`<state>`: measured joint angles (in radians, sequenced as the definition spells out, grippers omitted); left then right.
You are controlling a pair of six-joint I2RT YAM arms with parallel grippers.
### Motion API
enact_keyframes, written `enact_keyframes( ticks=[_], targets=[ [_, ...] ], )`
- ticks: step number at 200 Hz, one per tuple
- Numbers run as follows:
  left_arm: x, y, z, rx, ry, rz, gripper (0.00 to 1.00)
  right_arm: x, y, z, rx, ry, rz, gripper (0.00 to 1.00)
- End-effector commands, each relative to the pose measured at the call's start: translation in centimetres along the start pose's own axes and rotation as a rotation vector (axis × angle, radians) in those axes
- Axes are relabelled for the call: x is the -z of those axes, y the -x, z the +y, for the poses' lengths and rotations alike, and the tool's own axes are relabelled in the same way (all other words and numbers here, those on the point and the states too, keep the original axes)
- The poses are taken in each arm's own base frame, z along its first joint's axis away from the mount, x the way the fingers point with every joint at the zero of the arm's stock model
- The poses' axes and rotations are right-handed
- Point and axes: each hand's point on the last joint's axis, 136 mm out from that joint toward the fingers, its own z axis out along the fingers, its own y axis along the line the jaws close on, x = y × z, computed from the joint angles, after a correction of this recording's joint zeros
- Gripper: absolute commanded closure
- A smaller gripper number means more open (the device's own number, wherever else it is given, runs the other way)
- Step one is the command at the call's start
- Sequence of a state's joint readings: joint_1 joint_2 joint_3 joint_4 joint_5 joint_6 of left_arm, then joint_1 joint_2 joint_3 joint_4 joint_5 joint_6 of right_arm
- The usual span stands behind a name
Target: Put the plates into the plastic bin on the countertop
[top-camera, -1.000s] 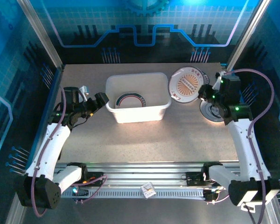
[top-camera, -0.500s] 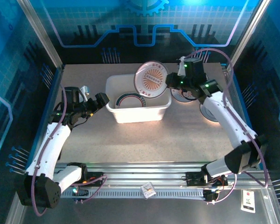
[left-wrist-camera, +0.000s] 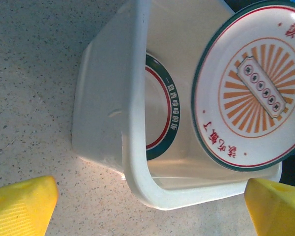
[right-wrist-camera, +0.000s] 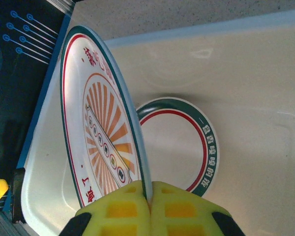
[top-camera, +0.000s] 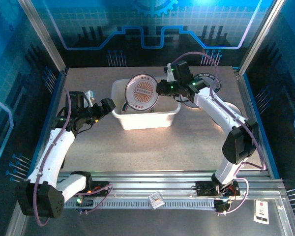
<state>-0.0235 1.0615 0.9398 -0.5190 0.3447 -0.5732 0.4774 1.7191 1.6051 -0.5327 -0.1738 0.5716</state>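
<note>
Right claw (top-camera: 160, 89) is clamped on the rim of a sunburst plate (top-camera: 141, 92), holding it tilted over the left half of the white bin (top-camera: 147, 119). The plate has a white face with orange rays around a strip of small round marks, a red ring and a dark green edge. Under it, a green-rimmed plate (top-camera: 130, 109) lies flat on the bin's floor. The bin sits on the speckled counter (top-camera: 187, 142), towards the far side. More plates (top-camera: 207, 82) lie right of it.

Half a second ago the held plate hung over the bin's far right corner; now it is further left. The left claw (top-camera: 108, 105), jaws apart, stays just left of the bin.

Red Chinese characters run round the held plate's border, and white ones round the other's green band.
</note>
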Motion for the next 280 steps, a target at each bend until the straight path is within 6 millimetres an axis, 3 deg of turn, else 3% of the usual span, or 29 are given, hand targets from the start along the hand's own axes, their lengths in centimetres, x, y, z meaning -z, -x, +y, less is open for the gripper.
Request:
enact_keyframes(
  ticks=[1,92,187,280],
  targets=[
    [0.4,0.5,-0.5,-0.028,0.001,-0.01,0.01,0.2,1.4,2.2,0.029,0.074,-0.034,0.98],
    [0.0,0.5,-0.2,-0.016,0.011,0.001,0.02,-4.5,-0.7,1.7,-0.051,0.123,0.073,0.98],
    [-0.3,0.3,-0.1,-0.012,0.011,0.016,0.01,-9.5,-3.8,-0.4,-0.1,0.109,0.203,0.98],
    [-0.4,0.2,-0.1,-0.009,0.009,0.026,0.01,-11.4,-6.0,-2.8,-0.106,0.035,0.269,0.91]
  ],
)
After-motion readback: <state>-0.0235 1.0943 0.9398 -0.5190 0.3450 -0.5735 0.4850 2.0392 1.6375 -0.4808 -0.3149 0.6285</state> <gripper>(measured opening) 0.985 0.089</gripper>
